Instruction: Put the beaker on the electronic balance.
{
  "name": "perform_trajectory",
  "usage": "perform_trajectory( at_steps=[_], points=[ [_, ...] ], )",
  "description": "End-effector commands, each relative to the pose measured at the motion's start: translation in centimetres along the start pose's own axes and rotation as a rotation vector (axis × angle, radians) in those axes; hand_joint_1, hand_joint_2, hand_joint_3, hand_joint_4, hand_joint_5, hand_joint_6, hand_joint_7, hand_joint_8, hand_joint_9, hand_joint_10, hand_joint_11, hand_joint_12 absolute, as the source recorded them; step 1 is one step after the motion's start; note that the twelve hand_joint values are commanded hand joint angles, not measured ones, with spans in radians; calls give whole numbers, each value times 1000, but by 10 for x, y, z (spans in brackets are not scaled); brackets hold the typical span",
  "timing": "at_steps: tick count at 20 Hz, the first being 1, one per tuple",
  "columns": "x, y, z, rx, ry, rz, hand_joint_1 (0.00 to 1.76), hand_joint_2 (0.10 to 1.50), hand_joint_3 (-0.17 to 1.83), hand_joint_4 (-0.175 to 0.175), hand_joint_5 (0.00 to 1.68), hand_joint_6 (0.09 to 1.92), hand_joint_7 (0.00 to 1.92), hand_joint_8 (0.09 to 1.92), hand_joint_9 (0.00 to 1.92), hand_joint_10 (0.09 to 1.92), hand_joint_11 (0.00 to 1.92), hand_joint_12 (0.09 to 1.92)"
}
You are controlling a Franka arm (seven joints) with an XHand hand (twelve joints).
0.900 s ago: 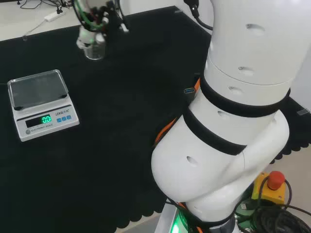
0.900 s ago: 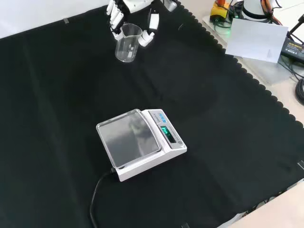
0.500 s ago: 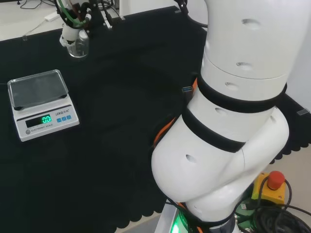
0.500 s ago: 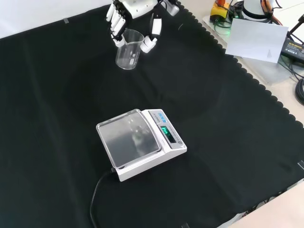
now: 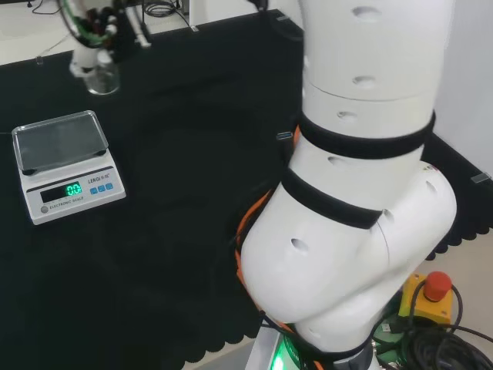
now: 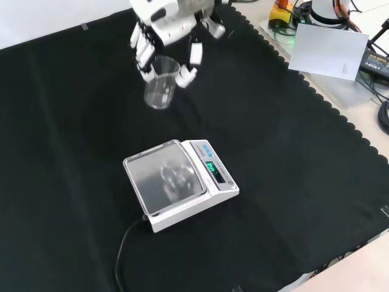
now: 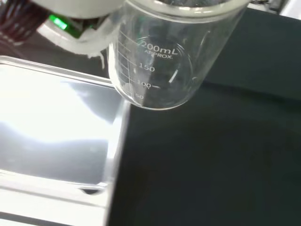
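Observation:
The clear glass beaker (image 6: 160,83) hangs above the black cloth, held in my hand (image 6: 159,24), whose fingers (image 6: 143,52) and thumb curl round its rim. In the head view the beaker (image 5: 102,77) is at the top left under the hand (image 5: 91,31), a little beyond the balance (image 5: 65,166). The white electronic balance (image 6: 182,182) with its steel pan stands nearer in the front view, below the beaker. In the wrist view the empty beaker (image 7: 164,61) shows close, with the pan's edge (image 7: 56,132) beside it.
A black cable (image 6: 124,249) runs from the balance toward the cloth's near edge. The arm's big white links (image 5: 354,177) stand at the right of the head view. Boxes and cables (image 6: 331,42) lie off the cloth at the front view's top right.
The hand has carried the beaker toward the balance: leftward in the head view, downward in the front view. Its hold on the beaker is unchanged.

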State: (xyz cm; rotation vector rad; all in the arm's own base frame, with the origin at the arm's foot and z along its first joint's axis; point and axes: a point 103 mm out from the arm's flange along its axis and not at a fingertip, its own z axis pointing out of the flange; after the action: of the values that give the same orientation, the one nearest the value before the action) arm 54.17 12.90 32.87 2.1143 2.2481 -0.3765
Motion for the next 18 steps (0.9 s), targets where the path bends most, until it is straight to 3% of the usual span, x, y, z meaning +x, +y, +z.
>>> perform_trajectory(
  at_steps=[1, 5, 18],
  points=[
    [93, 26, 4, 16, -34, -90, 1016, 544, 684, 9, 785, 950, 926, 687, 1120, 699, 899, 1229],
    [102, 33, 11, 20, -37, -97, 1016, 544, 687, 8, 787, 950, 929, 684, 1125, 694, 900, 1228],
    [93, 46, 60, 80, -34, -93, 1019, 542, 693, 7, 789, 950, 934, 677, 1138, 683, 903, 1226]
  ],
)
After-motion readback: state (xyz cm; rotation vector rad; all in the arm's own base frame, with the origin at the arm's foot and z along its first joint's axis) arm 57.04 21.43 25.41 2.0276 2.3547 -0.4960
